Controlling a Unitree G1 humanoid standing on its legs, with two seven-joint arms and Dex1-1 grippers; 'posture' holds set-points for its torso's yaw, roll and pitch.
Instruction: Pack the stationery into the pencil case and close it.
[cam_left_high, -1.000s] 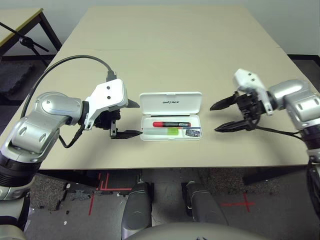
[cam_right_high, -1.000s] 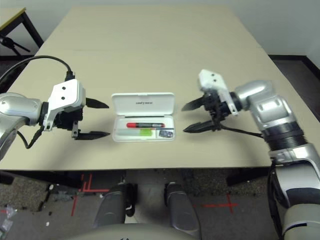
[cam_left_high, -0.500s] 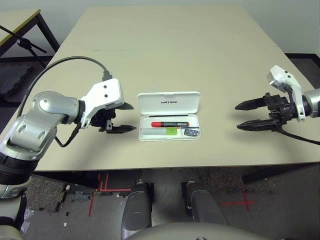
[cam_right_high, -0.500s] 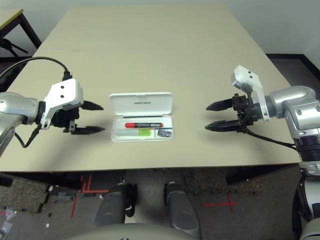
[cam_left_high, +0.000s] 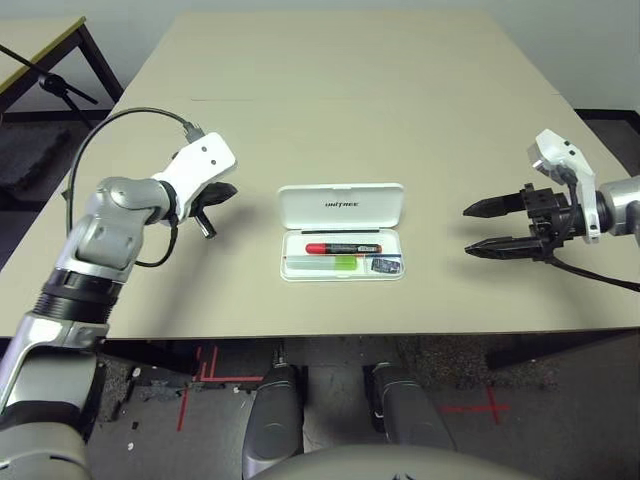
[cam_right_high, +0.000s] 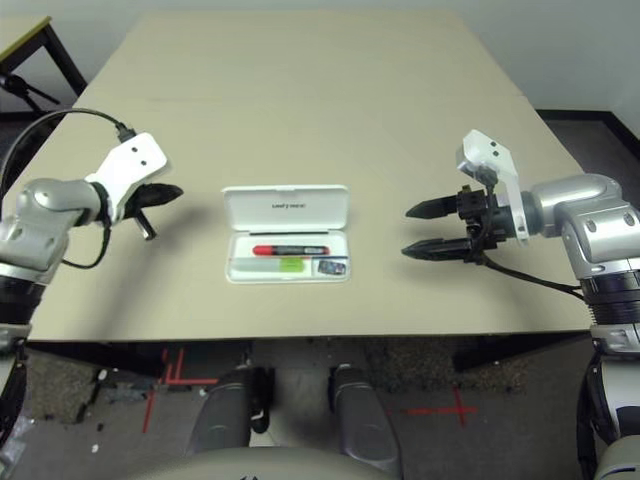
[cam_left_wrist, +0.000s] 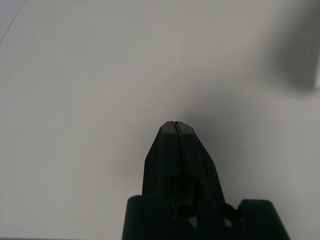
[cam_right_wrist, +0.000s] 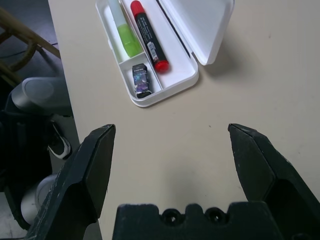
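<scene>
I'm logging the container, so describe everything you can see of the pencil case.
The pencil case is a white, plastic-looking hinged box with rounded corners, standing open on the table between the grippers, neither touching it. Its lid, lettered UNITREE, is raised on the far side. Inside, divided compartments hold the red-and-black marker, the green highlighter and a small dark block.

Eye views bright | left wrist view dim, soft shadows on table (cam_left_wrist: 75, 125)

A pale worktop (cam_left_high: 330, 120) fills the middle — a second table (cam_left_high: 35, 45) stands beyond its left side, red tape (cam_left_high: 490, 405) on the grey floor (cam_left_high: 330, 400).
</scene>
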